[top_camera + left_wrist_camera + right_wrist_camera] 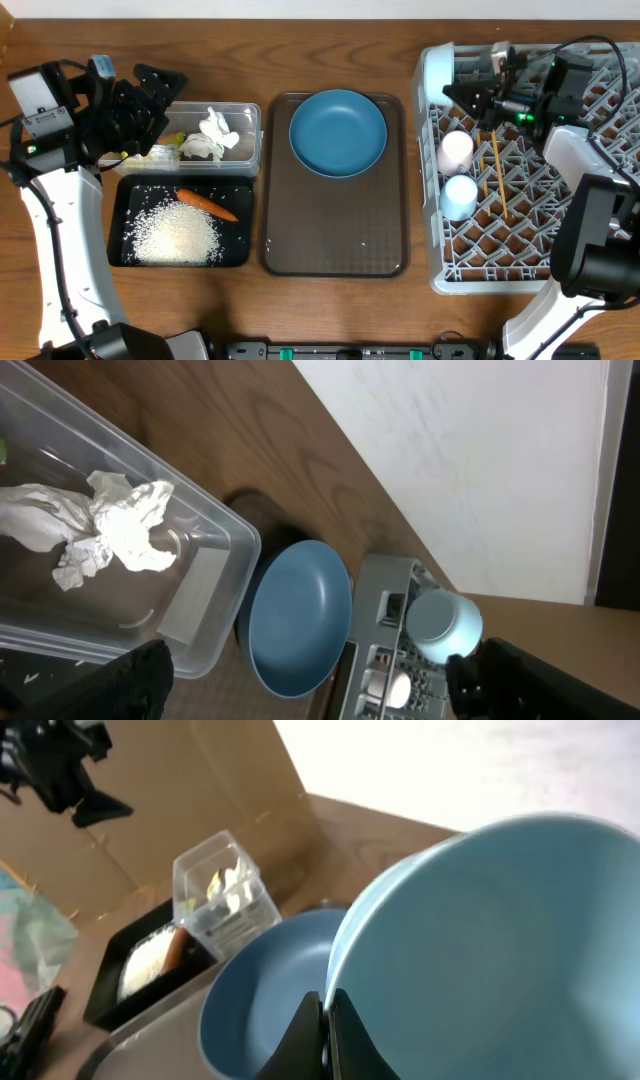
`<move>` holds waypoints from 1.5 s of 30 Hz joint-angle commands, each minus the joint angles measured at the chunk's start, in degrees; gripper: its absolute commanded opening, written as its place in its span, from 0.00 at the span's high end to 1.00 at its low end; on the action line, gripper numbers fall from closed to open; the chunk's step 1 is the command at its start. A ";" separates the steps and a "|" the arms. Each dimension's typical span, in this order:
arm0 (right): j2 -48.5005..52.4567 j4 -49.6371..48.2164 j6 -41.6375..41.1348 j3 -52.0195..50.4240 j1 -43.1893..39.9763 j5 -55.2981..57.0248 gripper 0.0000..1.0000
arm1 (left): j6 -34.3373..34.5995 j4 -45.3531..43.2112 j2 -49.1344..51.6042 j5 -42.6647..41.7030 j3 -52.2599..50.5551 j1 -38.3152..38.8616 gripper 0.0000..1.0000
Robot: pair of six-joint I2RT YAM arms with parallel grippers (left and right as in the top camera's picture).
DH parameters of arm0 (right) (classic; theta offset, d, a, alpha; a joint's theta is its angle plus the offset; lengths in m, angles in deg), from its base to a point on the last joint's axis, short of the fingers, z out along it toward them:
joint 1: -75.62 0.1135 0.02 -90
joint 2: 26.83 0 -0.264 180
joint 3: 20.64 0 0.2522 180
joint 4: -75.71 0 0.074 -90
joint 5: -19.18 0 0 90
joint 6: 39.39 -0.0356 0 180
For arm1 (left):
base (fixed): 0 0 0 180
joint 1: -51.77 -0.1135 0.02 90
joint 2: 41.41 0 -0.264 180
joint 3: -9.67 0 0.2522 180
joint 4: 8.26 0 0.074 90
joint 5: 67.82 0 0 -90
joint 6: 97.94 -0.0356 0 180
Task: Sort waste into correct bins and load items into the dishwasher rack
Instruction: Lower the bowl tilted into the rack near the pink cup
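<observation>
Two arms: R gripper [325,1025] pinches blue bowl [480,950] rim, bowl on edge at rack [520,240] corner; L gripper [158,108] wide open over clear bin [255,140]; next likely release bowl, then plate [338,132] off tray [335,230].

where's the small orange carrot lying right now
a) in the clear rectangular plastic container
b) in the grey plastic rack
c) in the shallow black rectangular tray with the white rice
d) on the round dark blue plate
c: the small orange carrot lies inside the shallow black rectangular tray, beside the loose white rice grains.
</observation>
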 commanded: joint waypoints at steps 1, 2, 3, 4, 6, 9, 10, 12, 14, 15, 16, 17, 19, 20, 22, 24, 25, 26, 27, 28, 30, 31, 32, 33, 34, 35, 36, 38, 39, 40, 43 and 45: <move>0.76 -5.49 -13.92 0.39 -0.85 -0.66 0.99 | 0.28 0.02 0.00 0.11 -0.15 -0.20 0.02; 0.76 -8.17 -17.46 0.39 -0.85 -0.61 0.99 | 0.28 0.02 0.00 0.11 -0.15 -0.20 0.02; 0.76 -11.02 -21.57 0.39 -0.87 -0.09 0.99 | 0.28 0.02 0.00 0.11 -0.15 -0.20 0.02; 0.76 -13.07 -25.81 0.39 -0.92 1.38 0.99 | 0.28 0.02 0.00 0.11 -0.15 -0.20 0.02; 0.76 -14.60 -33.33 0.39 -1.16 5.73 0.99 | 0.28 0.02 0.00 0.11 -0.15 -0.20 0.02; 0.76 -13.07 -40.11 0.37 -1.77 9.88 0.99 | 0.28 0.02 0.00 0.11 -0.15 -0.20 0.02; 0.76 -12.74 -41.18 0.37 -1.84 10.25 0.99 | 0.28 0.02 0.00 0.11 -0.15 -0.20 0.02; 0.76 -12.52 -42.88 0.37 -1.86 10.56 0.99 | 0.28 0.02 0.00 0.11 -0.15 -0.20 0.02; 0.76 -12.55 -44.28 0.37 -1.88 10.58 0.99 | 0.28 0.02 0.00 0.11 -0.15 -0.20 0.02; 0.76 -12.55 -45.09 0.37 -1.88 10.69 0.99 | 0.28 0.02 0.00 0.11 -0.15 -0.20 0.02; 0.76 -12.44 -46.47 0.37 -1.92 11.10 0.99 | 0.28 0.02 0.00 0.13 -0.15 -0.20 0.02; 0.76 -12.26 -47.41 0.37 -1.95 11.50 0.99 | 0.28 0.02 0.00 0.11 -0.15 -0.20 0.02; 0.81 -10.54 -49.46 0.37 -2.16 13.22 0.99 | 0.28 0.02 0.00 0.11 -0.15 -0.20 0.02; 0.81 -9.88 -49.70 0.37 -2.23 13.77 0.99 | 0.28 0.02 0.00 0.11 -0.15 -0.20 0.02; 0.85 -9.40 -49.70 0.37 -2.25 14.03 0.99 | 0.28 0.02 0.00 0.11 -0.15 -0.20 0.02; 0.87 -9.29 -49.70 0.37 -2.38 13.97 0.99 | 0.28 0.02 0.00 0.11 -0.15 -0.20 0.02; 0.85 -8.96 -49.90 0.37 -2.54 13.99 0.99 | 0.28 0.02 0.00 0.11 -0.15 -0.20 0.02; 0.85 -8.70 -50.14 0.37 -2.71 13.99 0.99 | 0.28 0.02 0.00 0.11 -0.15 -0.20 0.02; 0.85 -8.07 -50.34 0.37 -2.97 13.99 0.99 | 0.28 0.02 0.00 0.11 -0.15 -0.20 0.02; 0.85 -6.99 -50.31 0.37 -3.23 13.99 0.99 | 0.28 0.02 0.00 0.11 -0.15 -0.20 0.02; 0.85 -4.81 -50.29 0.37 -3.78 13.97 0.99 | 0.28 0.02 0.00 0.11 -0.15 -0.20 0.02; 0.85 -3.26 -50.29 0.37 -4.13 13.97 0.99 | 0.28 0.02 0.00 0.11 -0.15 -0.20 0.02; 0.85 -1.95 -50.25 0.37 -4.42 13.90 0.99 | 0.28 0.02 0.00 0.11 -0.15 -0.20 0.02; 0.85 -1.38 -50.27 0.37 -4.68 13.46 0.99 | 0.28 0.02 0.00 0.11 -0.15 -0.20 0.02; 0.85 -1.36 -50.29 0.37 -5.05 12.28 0.99 | 0.28 0.02 0.00 0.11 -0.15 -0.20 0.02; 0.85 -1.64 -50.29 0.39 -5.27 11.37 0.99 | 0.28 0.02 0.00 0.11 -0.15 -0.20 0.02; 0.83 -2.19 -50.29 0.39 -5.55 10.27 0.99 | 0.28 0.02 0.00 0.11 -0.15 -0.20 0.02; 0.83 -3.26 -50.29 0.39 -6.16 7.54 0.99 | 0.28 0.02 0.00 0.11 -0.15 -0.20 0.02; 0.83 -3.28 -50.29 0.39 -6.34 6.84 0.99 | 0.28 0.02 0.00 0.11 -0.15 -0.20 0.02; 0.81 -3.28 -50.29 0.39 -6.60 5.88 0.99 | 0.28 0.02 0.00 0.11 -0.15 -0.20 0.02; 0.81 -3.26 -50.29 0.39 -7.19 4.13 0.99 | 0.28 0.02 0.00 0.11 -0.15 -0.20 0.02; 0.81 -3.23 -50.31 0.39 -7.58 3.02 0.99 | 0.28 0.02 0.00 0.11 -0.15 -0.20 0.02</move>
